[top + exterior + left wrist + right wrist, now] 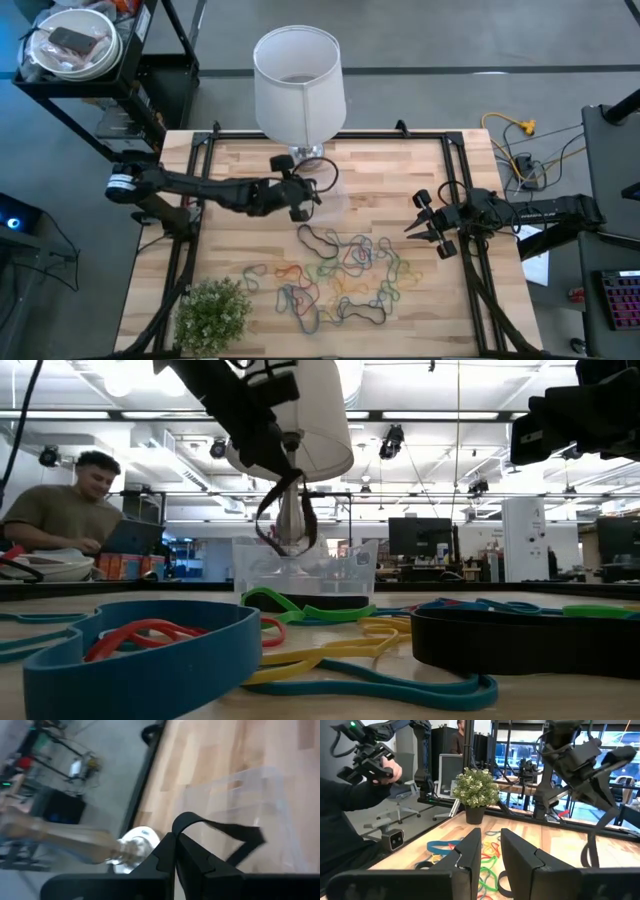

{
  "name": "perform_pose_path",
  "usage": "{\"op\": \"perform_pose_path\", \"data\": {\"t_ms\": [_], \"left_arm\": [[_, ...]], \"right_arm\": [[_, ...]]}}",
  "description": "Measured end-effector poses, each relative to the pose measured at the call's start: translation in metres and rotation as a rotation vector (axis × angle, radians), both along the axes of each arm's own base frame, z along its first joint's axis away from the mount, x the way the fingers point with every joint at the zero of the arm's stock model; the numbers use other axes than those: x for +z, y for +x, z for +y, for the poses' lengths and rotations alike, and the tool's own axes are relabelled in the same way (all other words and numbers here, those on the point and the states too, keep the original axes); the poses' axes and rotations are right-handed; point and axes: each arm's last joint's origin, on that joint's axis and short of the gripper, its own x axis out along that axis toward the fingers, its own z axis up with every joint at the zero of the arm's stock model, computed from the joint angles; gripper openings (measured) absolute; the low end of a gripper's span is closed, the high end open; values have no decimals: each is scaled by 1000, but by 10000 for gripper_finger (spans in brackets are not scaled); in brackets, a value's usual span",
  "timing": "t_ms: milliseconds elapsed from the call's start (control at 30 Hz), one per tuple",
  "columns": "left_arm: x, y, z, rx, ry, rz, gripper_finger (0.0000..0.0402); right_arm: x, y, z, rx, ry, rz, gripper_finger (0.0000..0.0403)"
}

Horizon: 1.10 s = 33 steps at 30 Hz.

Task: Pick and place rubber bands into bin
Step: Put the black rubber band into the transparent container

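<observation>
Left gripper (303,200) hangs above the table's middle, just in front of the lamp (298,85), with its fingers (167,857) pinched together on 1 black band (225,832). That band droops in a loose loop below the fingertips. From table height it dangles right over the clear bin (305,570), its lowest part about level with the rim, and I cannot tell whether it touches the plastic. From overhead the bin (335,200) is hard to make out, a faint see-through shape beside the gripper, near the lamp's foot.

Right gripper (425,225) waits near the table's right edge, lifted off the wood, with its 2 fingers (470,852) held apart and nothing between them. They point across the table toward the pile.

Many bands (340,275) lie loose on the wood nearer the front, between the 2 arms, in a tangle of black, green, red, yellow, orange and blue. Close to the table-level camera lie a thick blue loop (150,645) with a red one inside it, and a wide black one (525,635) to its right.

A small potted plant (212,315) stands at the front left corner. Beyond the table a person (65,505) sits at a laptop.
</observation>
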Motion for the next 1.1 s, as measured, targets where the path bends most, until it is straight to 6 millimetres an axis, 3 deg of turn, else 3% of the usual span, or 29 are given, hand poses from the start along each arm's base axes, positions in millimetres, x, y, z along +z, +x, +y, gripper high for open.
{"op": "perform_pose_path", "data": {"t_ms": [433,833,1100], "left_arm": [[-7,0,5,-2,-12,-22,5],[-8,0,4,-38,-49,-24,121],[-7,-3,1,-45,-50,4,144]], "right_arm": [[0,0,0,0,0,0,68],[-2,0,0,0,0,18,68],[-6,0,0,13,64,83,68]]}}
